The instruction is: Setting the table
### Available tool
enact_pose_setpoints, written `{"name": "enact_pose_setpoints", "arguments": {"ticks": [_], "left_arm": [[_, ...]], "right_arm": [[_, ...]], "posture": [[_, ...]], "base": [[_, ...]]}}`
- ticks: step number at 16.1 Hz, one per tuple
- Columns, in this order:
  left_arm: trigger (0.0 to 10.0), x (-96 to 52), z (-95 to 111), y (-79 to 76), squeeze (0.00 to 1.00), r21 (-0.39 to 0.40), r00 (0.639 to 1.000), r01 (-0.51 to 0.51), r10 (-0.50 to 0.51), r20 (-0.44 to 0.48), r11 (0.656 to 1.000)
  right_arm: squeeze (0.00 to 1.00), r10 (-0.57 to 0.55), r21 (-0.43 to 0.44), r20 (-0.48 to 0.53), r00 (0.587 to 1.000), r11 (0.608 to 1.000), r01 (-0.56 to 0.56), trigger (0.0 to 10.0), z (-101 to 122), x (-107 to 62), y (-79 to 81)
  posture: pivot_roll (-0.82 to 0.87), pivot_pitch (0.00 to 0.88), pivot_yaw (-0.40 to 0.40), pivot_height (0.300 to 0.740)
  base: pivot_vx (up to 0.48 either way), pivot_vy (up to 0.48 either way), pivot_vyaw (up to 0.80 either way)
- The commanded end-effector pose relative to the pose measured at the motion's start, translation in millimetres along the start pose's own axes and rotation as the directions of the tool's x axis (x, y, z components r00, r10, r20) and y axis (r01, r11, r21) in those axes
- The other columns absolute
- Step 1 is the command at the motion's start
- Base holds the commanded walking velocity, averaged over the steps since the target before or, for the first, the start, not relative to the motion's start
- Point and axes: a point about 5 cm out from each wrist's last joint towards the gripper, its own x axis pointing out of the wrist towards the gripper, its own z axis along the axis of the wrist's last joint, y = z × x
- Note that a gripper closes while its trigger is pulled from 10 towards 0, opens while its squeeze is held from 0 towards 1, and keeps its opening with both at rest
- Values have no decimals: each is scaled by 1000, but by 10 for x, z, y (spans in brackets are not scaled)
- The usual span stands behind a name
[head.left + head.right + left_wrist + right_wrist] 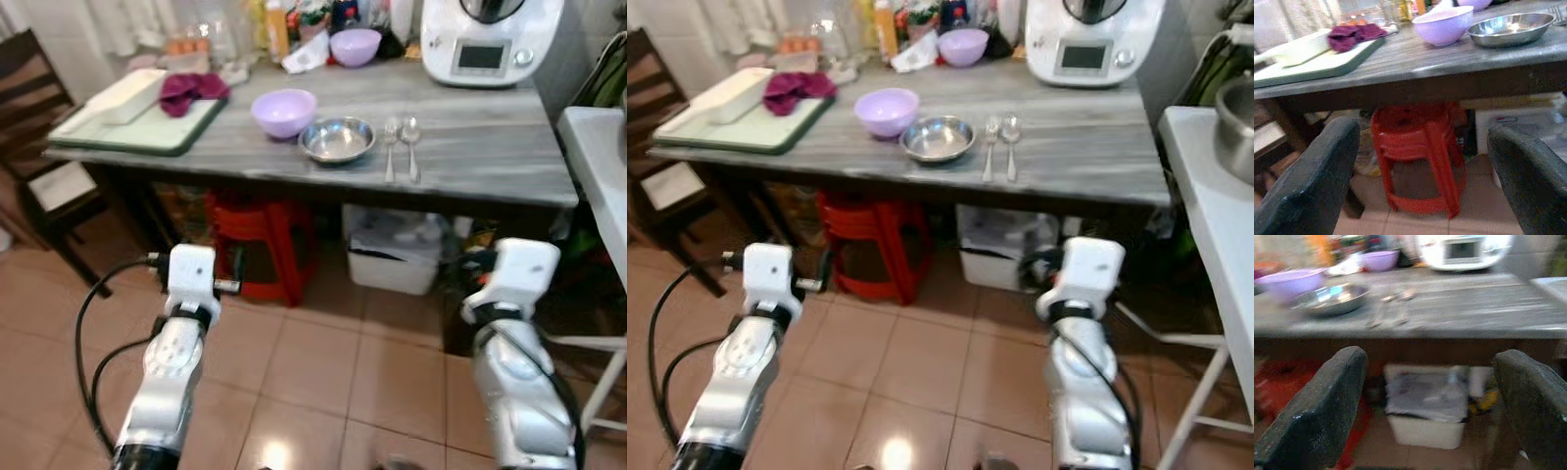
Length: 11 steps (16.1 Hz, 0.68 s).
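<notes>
A grey wooden table (pixel 490 147) stands ahead of me. On it sit a lilac bowl (pixel 284 112), a steel bowl (pixel 337 139) beside it, and a fork (pixel 390 149) and a spoon (pixel 411 147) side by side. A second lilac bowl (pixel 356 45) is at the back. Both arms are held low in front of the table, short of its front edge. The left gripper (pixel 1422 181) is open with nothing between its fingers. The right gripper (pixel 1432 411) is open too and holds nothing.
A green-rimmed tray (pixel 137 122) with a white dish and maroon cloth (pixel 191 90) lies at the table's left. A white kitchen machine (pixel 485 39) stands back right. Under the table are a red stool (pixel 260 245) and a white bin (pixel 397 257). A dark chair (pixel 39 147) is left, a white counter (pixel 1205 196) right.
</notes>
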Motion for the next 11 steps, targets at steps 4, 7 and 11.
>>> {"name": "enact_pose_setpoints", "arguments": {"ticks": [4,7,11], "left_arm": [[10000,-75,-1,29,0,71,987,153,-155,31,986],[10000,-39,4,83,0,84,989,141,-143,21,986],[10000,-317,-150,-79,0,55,978,205,-204,-37,977]], "right_arm": [[0,103,15,-33,994,995,-103,10000,-46,102,114],[0,148,3,-54,988,989,-148,10000,-113,201,155],[0,263,-45,-39,964,963,-264,10000,-96,165,225]], "posture": [[-93,121,49,740],[-58,118,58,740],[-78,106,79,740]], "base": [[0,0,0],[0,0,0],[0,0,0]]}}
